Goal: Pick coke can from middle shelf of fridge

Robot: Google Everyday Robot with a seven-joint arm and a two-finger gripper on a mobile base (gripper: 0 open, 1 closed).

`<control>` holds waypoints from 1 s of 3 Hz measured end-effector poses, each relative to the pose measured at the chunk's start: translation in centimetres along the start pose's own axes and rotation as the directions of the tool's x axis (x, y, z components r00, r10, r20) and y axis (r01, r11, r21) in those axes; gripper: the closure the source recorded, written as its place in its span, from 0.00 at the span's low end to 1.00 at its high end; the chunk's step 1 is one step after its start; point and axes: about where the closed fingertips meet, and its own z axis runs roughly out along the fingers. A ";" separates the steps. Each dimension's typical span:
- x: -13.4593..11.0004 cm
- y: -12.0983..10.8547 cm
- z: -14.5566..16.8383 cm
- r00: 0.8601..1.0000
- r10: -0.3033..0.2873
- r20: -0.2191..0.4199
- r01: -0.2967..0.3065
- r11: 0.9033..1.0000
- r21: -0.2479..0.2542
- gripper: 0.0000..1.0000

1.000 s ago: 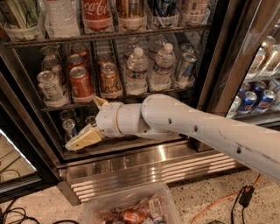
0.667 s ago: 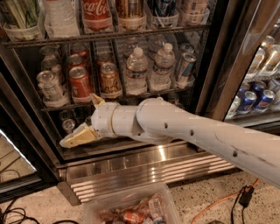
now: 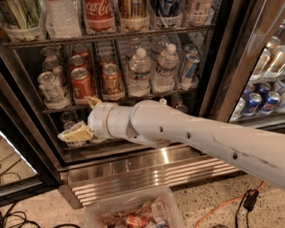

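Note:
The coke can [image 3: 81, 84], red with a silver top, stands at the front of a lane on the middle shelf [image 3: 147, 95] of the fridge [image 3: 214, 67]. A second red can sits behind it. To its right is an orange-brown can [image 3: 111, 81]; to its left a silver can [image 3: 51, 89]. My gripper [image 3: 84, 117] is just below the coke can, in front of the lower rack. Its tan fingers are spread open and empty: one finger [image 3: 75, 133] points left, the other [image 3: 93, 102] points up toward the shelf rail.
Water bottles [image 3: 139, 73] fill the lanes to the right. A Coca-Cola bottle [image 3: 99, 13] stands on the rack above. The louvered steel base [image 3: 151, 173] is below, with a clear bin of wrappers [image 3: 133, 216] on the floor. Pepsi cans [image 3: 254, 102] sit behind the right door.
My gripper has moved a little to the left and slightly up, staying below the middle shelf. The cans have not moved.

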 end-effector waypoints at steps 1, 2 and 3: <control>0.1 -0.5 0.0 0.999 0.005 -0.038 -0.004 0.999 0.038 0.26; 0.0 -1.1 -0.1 0.998 0.023 -0.062 -0.017 0.996 0.090 0.20; 0.5 -2.2 -0.4 0.995 0.051 -0.086 -0.037 0.987 0.154 0.21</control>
